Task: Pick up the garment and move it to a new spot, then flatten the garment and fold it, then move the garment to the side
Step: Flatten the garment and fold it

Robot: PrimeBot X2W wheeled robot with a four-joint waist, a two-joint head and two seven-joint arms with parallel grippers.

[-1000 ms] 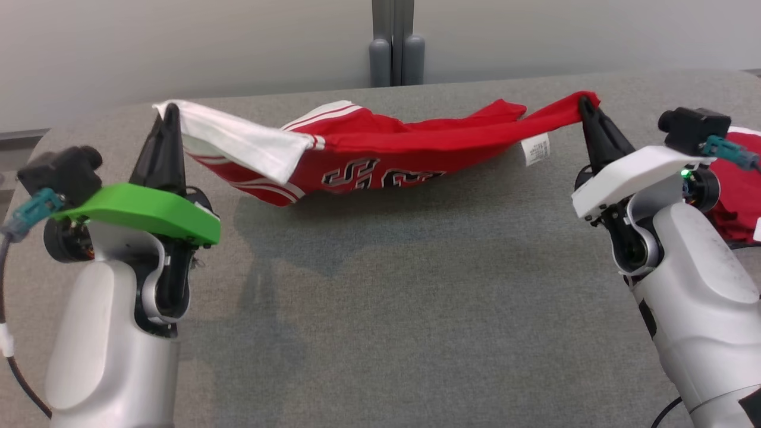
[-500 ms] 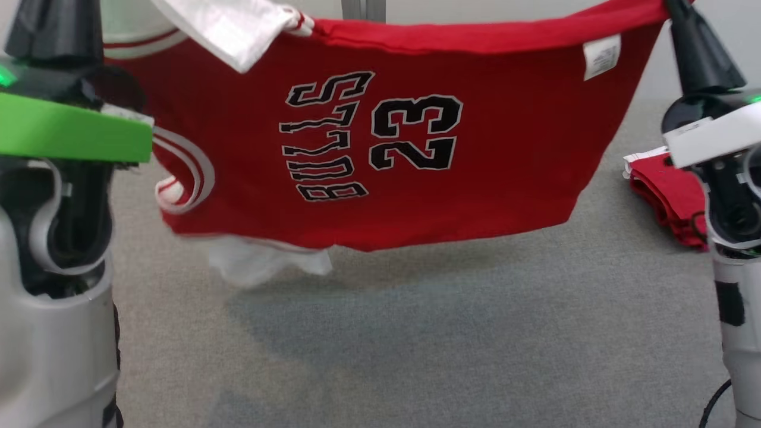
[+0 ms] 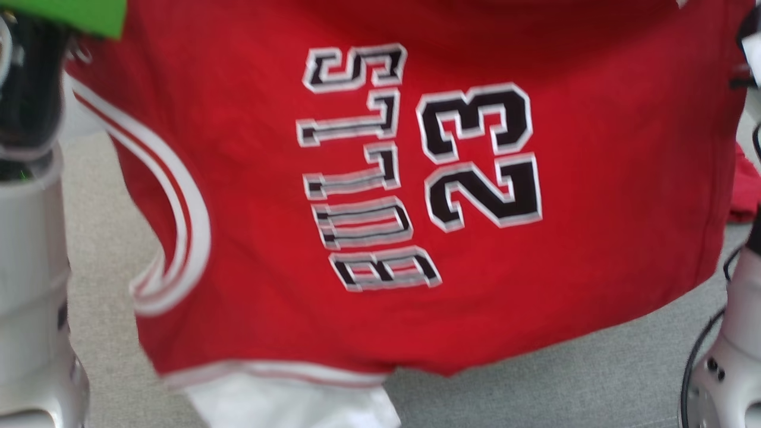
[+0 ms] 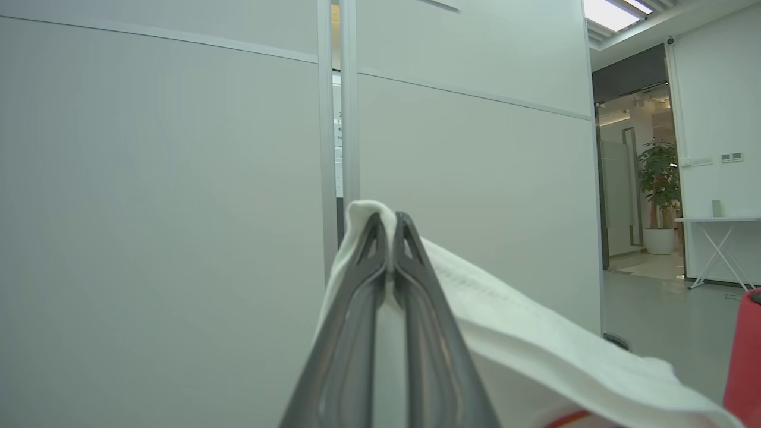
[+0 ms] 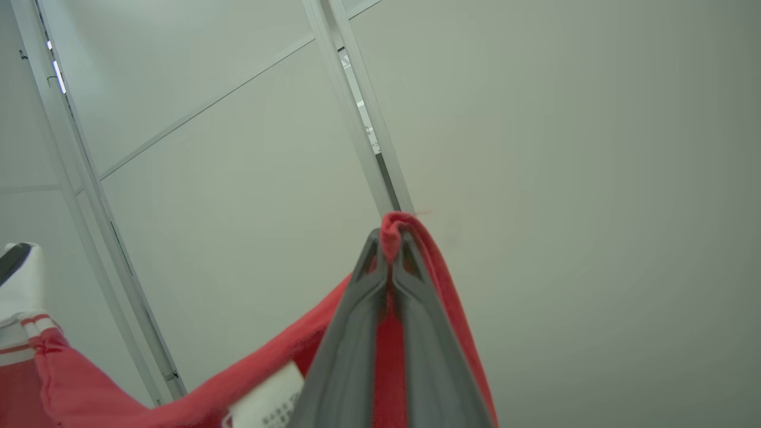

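Note:
The garment (image 3: 594, 178) is a red jersey with white trim and black "BULLS 23" lettering turned sideways. It hangs spread out in front of the head camera, its lower edge above the grey table (image 3: 565, 386). In the left wrist view my left gripper (image 4: 389, 223) is shut on a white corner of the garment (image 4: 535, 345), and the cloth drapes away to the right. My right gripper (image 5: 390, 238) is shut on a red corner of the garment (image 5: 267, 368), with a white label just below. Both grippers point up toward the wall panels.
A pile of red clothing (image 3: 748, 190) lies on the table at the far right, partly behind the hanging cloth. My left forearm (image 3: 30, 267) and right forearm (image 3: 731, 368), with a black cable, frame the sides. Grey partition walls (image 4: 148, 208) stand behind the table.
Both arms have lifted the garment off the table. It went from a sagging strip to a hanging sheet, and it now covers most of the head view.

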